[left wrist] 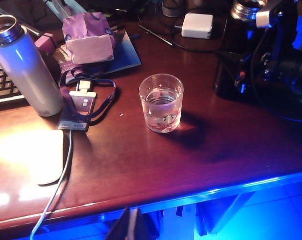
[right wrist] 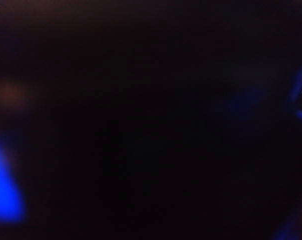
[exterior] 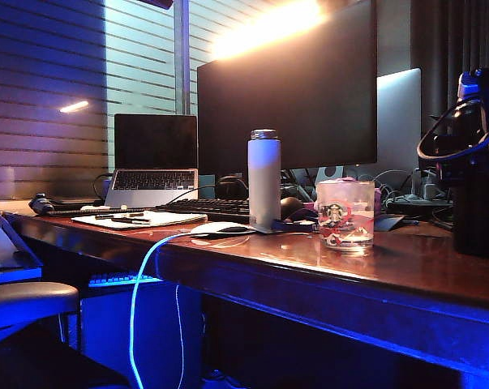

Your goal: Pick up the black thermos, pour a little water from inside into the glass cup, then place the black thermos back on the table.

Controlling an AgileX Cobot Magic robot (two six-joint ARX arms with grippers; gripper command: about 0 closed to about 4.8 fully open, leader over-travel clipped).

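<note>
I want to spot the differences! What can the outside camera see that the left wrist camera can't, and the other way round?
Only the outside camera shows the big monitor and the laptop. Only the left wrist camera shows the white charger block and the water inside the glass. Both show the glass cup, the white bottle, the black thermos with the right gripper at it, and the table.

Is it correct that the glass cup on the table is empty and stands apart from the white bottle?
Not quite. The glass cup is not empty: the left wrist view shows water in it. It does stand on the table, apart from the white bottle.
</note>
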